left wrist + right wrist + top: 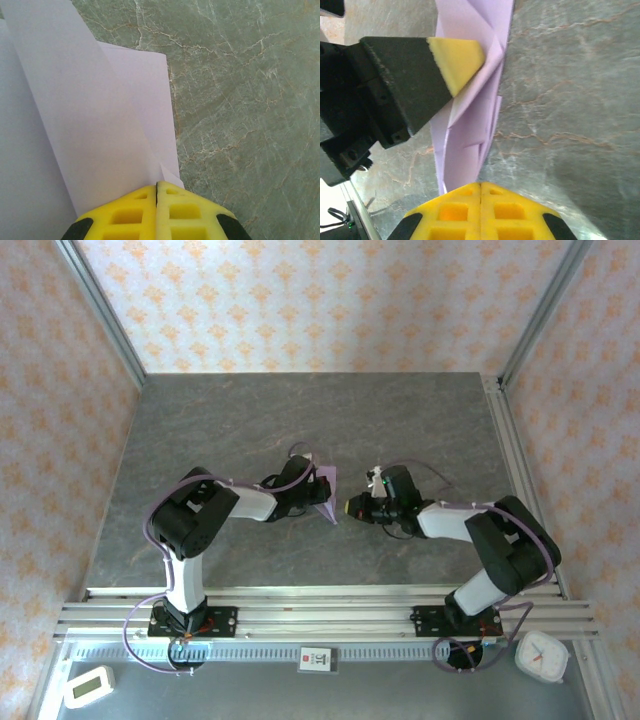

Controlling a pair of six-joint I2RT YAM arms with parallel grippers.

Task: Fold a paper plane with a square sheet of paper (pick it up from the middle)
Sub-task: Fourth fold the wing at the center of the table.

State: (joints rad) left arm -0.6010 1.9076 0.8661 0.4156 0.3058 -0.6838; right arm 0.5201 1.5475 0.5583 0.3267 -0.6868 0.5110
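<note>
The lilac sheet of paper [327,490] is folded into several layers and stands on edge at mid-table between the two arms. My left gripper [316,502] is shut on it from the left. In the left wrist view the paper [100,125] rises out of the closed seam of the left gripper [157,187]. In the right wrist view the folded paper [470,125] hangs down with its creased edge stopping short of the shut right gripper [480,186]. The left gripper's yellow finger [456,59] presses on the paper higher up. Seen from above, my right gripper [350,508] is just short of the paper's right edge.
The grey marble table [300,420] is walled by patterned panels on three sides. Aluminium rails [320,605] run along the near edge. A white timer [88,685] and a white clock [540,655] lie in front of the rails.
</note>
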